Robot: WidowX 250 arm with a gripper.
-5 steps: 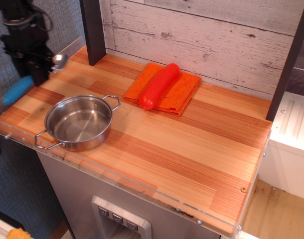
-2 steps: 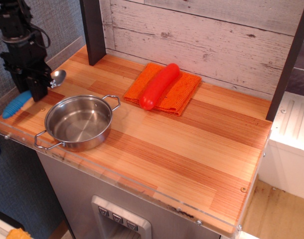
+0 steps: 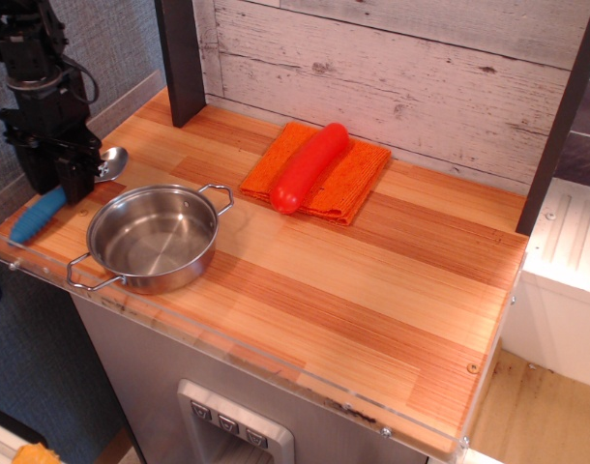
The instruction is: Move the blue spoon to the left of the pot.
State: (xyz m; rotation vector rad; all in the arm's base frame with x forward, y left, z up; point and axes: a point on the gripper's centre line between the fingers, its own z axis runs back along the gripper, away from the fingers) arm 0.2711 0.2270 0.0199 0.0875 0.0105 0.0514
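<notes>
The blue spoon lies aslant at the table's far left, its ribbed blue handle toward the front-left edge and its silver bowl toward the back. My black gripper comes down from above and is shut on the spoon's middle, low at the tabletop. The steel pot with two wire loop handles stands just right of the spoon, empty and apart from the gripper.
A red sausage-shaped object lies on an orange cloth at the back. A dark post stands at the back left. A clear plastic lip runs along the table's left and front edges.
The gripper has come down and a little forward with the spoon, from above the table's left edge to the tabletop beside the pot.
</notes>
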